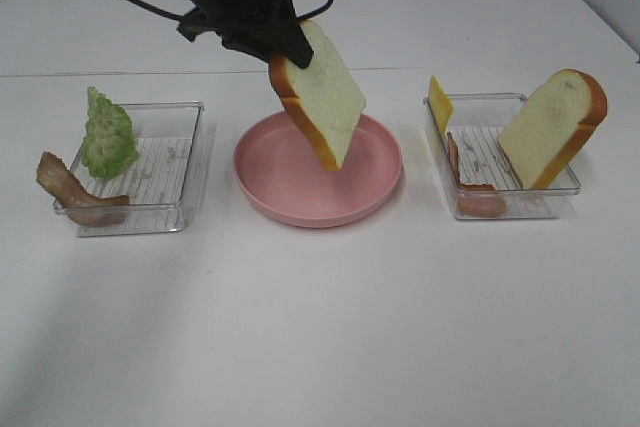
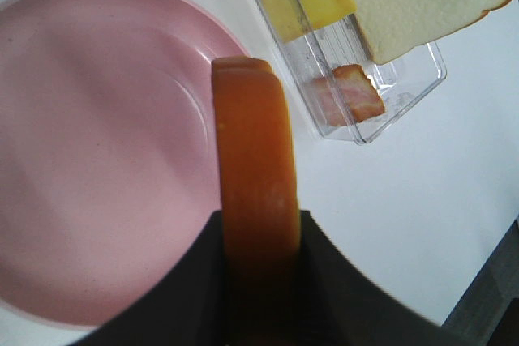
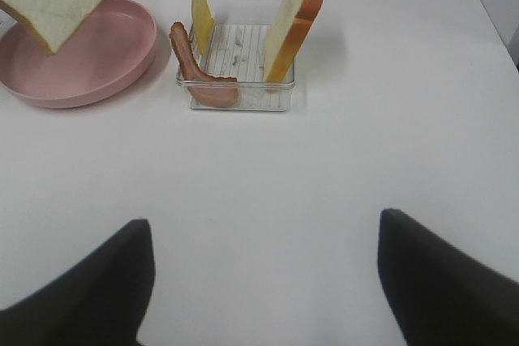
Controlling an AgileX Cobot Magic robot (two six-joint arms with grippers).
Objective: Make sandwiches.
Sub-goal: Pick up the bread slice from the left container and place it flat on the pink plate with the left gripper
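Observation:
No stacked sandwich is in view; its parts lie apart. My left gripper (image 1: 288, 47) is shut on a white bread slice (image 1: 322, 97) with an orange-brown crust and holds it tilted above the round pink plate (image 1: 300, 205). In the left wrist view the crust (image 2: 255, 168) stands between the jaws over the plate (image 2: 97, 143). A second bread slice (image 1: 555, 127), a yellow cheese square (image 1: 439, 104) and a bacon strip (image 1: 465, 182) stand in the right clear tray (image 1: 510, 209). My right gripper (image 3: 263, 232) is open and empty over bare table, out of the high view.
The left clear tray (image 1: 160, 162) holds green lettuce (image 1: 108, 137) and a bacon strip (image 1: 70, 187) that hangs over its edge. The right wrist view shows the right tray (image 3: 243, 96) and the plate (image 3: 105, 54) ahead. The table is white.

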